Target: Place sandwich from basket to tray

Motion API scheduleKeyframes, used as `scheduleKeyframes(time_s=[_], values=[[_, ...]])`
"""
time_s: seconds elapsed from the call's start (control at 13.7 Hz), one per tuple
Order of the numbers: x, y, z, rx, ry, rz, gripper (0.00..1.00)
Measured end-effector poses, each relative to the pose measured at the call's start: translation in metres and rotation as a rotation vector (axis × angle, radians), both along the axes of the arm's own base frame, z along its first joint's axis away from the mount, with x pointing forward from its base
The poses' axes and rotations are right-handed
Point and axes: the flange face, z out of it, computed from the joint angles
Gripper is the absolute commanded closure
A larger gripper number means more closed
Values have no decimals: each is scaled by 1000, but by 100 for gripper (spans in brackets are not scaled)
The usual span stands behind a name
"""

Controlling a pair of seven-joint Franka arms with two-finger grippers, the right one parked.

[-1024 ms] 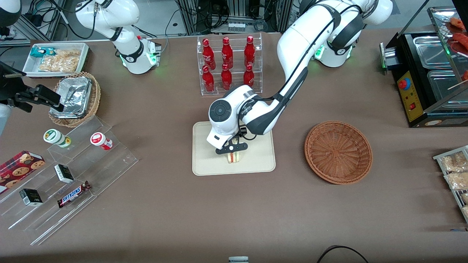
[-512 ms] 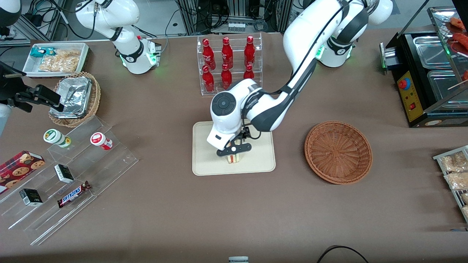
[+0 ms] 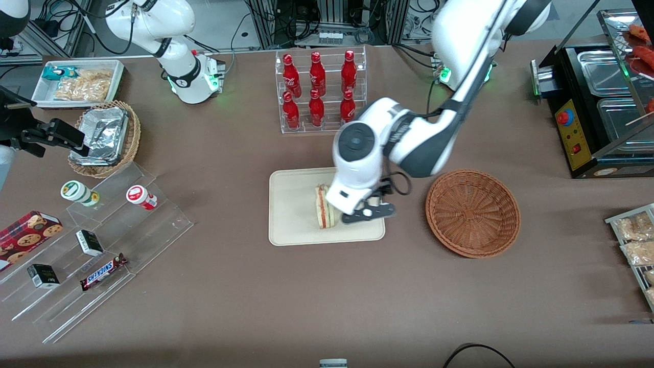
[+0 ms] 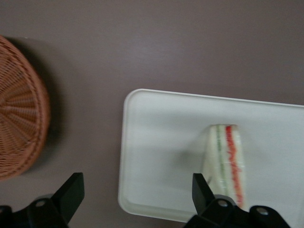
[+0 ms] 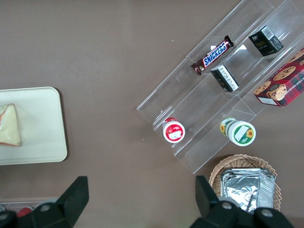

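Sandwich (image 3: pixel 322 207) lies on the tray (image 3: pixel 294 225), standing on its long edge with the red and green filling stripes facing up. The end effector (image 3: pixel 369 212) hangs just beside it, over the tray's edge toward the working arm's end of the table, with its fingers spread wide and nothing between them. In the left wrist view the two dark fingertips (image 4: pixel 71 190) stand well apart, one near the sandwich (image 4: pixel 228 161) and the other over bare table between the tray (image 4: pixel 156 156) and the basket (image 4: pixel 19 109). The sandwich is free of the fingers.

The basket (image 3: pixel 473 212) sits on the brown table (image 3: pixel 306 306) near the tray, toward the working arm's end, and holds nothing. Farther from the front camera than the tray stands a clear rack of red bottles (image 3: pixel 319 92). Toward the parked arm's end lie stepped clear shelves (image 3: pixel 102 255) with a Snickers bar (image 3: pixel 103 272) and small boxes, a lighter wicker basket with foil containers (image 3: pixel 104 138), and a white bin of snacks (image 3: pixel 79 83).
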Motion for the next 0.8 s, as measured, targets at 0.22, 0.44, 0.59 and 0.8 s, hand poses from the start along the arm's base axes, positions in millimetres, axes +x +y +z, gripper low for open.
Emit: scheduleKeyframes(time_s=[0.22, 0.44, 0.59, 0.8], values=[[13, 75, 10, -17, 60, -91, 0], [17, 156, 30, -37, 93, -160, 0], [13, 214, 48, -37, 119, -209, 0], [-1, 293, 83, -34, 175, -205, 0]])
